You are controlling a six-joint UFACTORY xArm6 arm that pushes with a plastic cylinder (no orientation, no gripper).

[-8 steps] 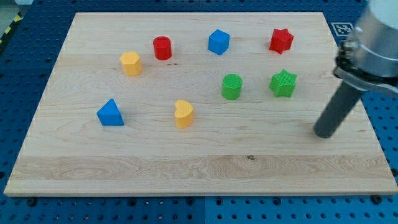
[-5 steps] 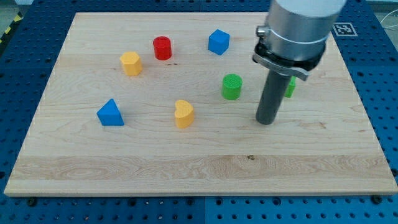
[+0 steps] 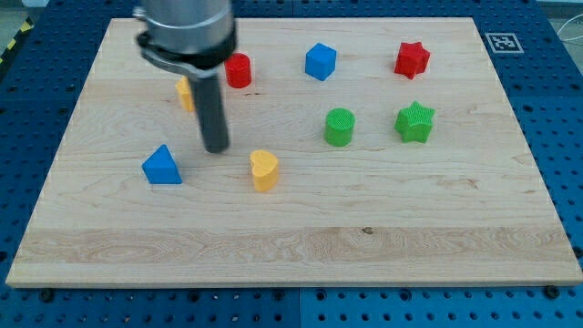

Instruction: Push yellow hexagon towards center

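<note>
The wooden board fills nearly the whole view, lying on a blue pegboard table. Over its top-left quarter hangs the arm's grey housing, and from it the dark rod drops to my tip, which rests on bare wood. There is no gripper here to open or close — the rod holds nothing and touches no block. The blocks are scattered: toward the top-right corner a red star; below it, nearer the right edge, a green star with a green cylinder to its left; near the middle of the top edge a blue cube; further left a red cylinder, partly behind the housing. Toward the left edge sits a blue triangle, and just left of the board's centre a yellow heart. The task's own block, the yellow hexagon, is in the top-left quarter, mostly hidden behind the rod, only its left side showing. My tip lies below and to the right of it, between it and the yellow heart — that is, on the centre-facing side. The step in hand looks like the approach, not the push. The next move, as I judge it, calls for rounding the yellow hexagon to its top-left side, then driving it down and right, clear of the red cylinder.
</note>
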